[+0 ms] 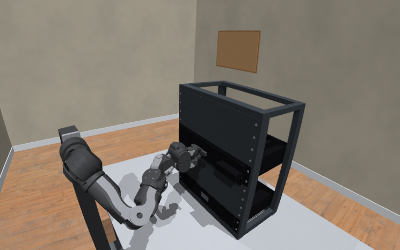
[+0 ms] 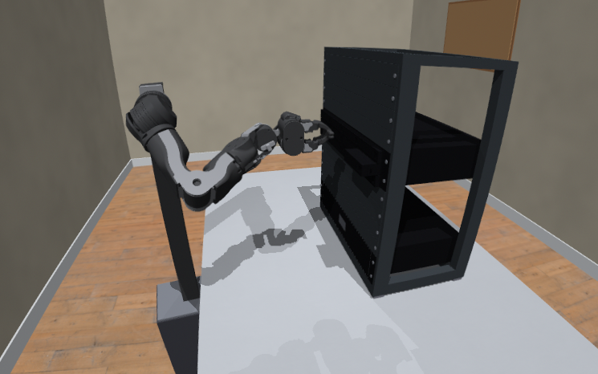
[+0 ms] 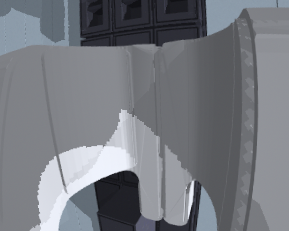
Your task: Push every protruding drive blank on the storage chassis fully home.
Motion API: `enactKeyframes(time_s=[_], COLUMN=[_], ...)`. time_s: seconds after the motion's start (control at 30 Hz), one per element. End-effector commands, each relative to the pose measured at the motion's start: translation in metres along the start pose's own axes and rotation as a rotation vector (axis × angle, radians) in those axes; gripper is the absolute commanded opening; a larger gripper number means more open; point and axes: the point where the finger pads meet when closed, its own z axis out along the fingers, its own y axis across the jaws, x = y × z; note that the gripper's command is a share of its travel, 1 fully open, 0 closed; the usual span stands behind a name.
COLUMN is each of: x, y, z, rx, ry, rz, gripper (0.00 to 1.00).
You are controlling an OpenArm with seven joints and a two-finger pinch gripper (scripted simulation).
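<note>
1. Beige, mottled walls (image 1: pixel 86 61) (image 2: pixel 254 55) enclose a wood-floored workroom.
2. Across a pale grey tabletop (image 1: pixel 195 231) (image 2: pixel 254 325), a dark slate, open-framed metal rack (image 1: pixel 261 155) (image 2: pixel 408 115) (image 3: pixel 30 29) stands upright, facing the robot.
3. Reaching toward it is a black-and-silver jointed arm (image 1: pixel 109 189) (image 2: pixel 174 160), elbow bent low.
4. Set across the rack's front is a black storage chassis (image 1: pixel 247 178) (image 2: pixel 386 169) (image 3: pixel 180 21), its long axis level from side to side.
5. Closed on nothing, the dark two-finger gripper (image 1: pixel 205 153) (image 2: pixel 331 136) (image 3: pixel 171 134) points at the chassis; contact cannot be confirmed.
6. Jutting from that face, a black, box-shaped drive blank (image 1: pixel 228 170) (image 2: pixel 360 160) (image 3: pixel 121 199) lies to the gripper's right and slightly lower, toward the chassis's right end. The next move likely calls for a shift that way, clear of its front, then a straight push inward; an off-centre press could bind it or nudge the rack.
</note>
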Motion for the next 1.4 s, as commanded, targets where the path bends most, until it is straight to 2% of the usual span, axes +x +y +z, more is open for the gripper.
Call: enactKeyframes(time_s=[0.0,0.07,0.27,0.43,0.9,1.13,1.2,1.37], x=[-0.004,-0.004,-0.003,-0.003,-0.008,-0.025,-0.025,-0.044], y=[0.001,0.001,0.001,0.002,-0.002,-0.012,-0.012,-0.023], z=[-0.007,-0.007,-0.041,-0.053,-0.055,-0.055,-0.055,-0.056], rx=[0.007,0.007,0.007,0.007,0.009,0.009,0.009,0.009], ry=[-0.023,-0.023,-0.023,-0.023,-0.027,-0.027,-0.027,-0.027], rz=[0.015,0.015,0.015,0.015,0.014,0.014,0.014,0.014], gripper=[0.00,0.00,0.00,0.00,0.00,0.00,0.00,0.00])
